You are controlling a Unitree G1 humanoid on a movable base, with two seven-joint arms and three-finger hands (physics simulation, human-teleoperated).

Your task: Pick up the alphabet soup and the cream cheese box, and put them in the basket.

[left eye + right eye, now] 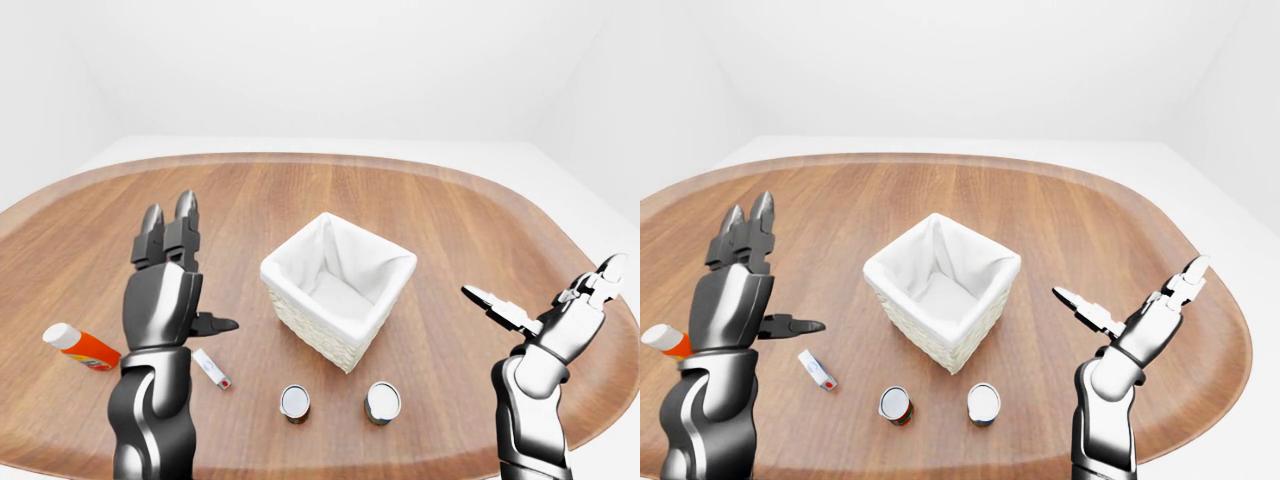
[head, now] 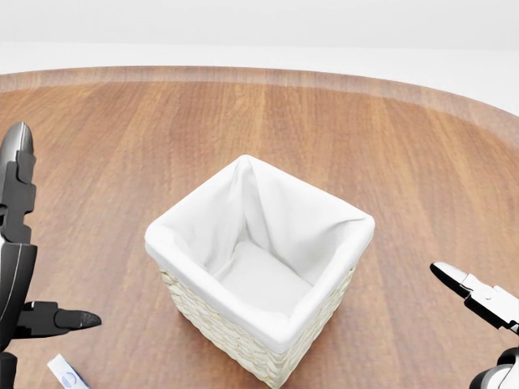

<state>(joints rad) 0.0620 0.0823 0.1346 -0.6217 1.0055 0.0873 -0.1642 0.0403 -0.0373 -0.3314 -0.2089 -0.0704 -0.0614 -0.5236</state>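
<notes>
The basket (image 1: pixel 338 288) sits mid-frame on the wooden counter (image 1: pixel 420 200), turned corner-on to me, its open mouth facing up. Below it in the left-eye view two cans stand upright, lids up: one (image 1: pixel 294 403) at lower centre, the other (image 1: pixel 382 402) just right; which is the alphabet soup I cannot tell. A small flat box (image 1: pixel 212 368) lies aslant beside my left hand (image 1: pixel 165 285), fingers spread; a bottle (image 1: pixel 82 348) lies lower left. My right hand (image 1: pixel 560 315) hovers, fingers spread.

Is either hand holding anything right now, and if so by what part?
Nothing is held. Left hand and right hand are both open and raised above the table.
</notes>
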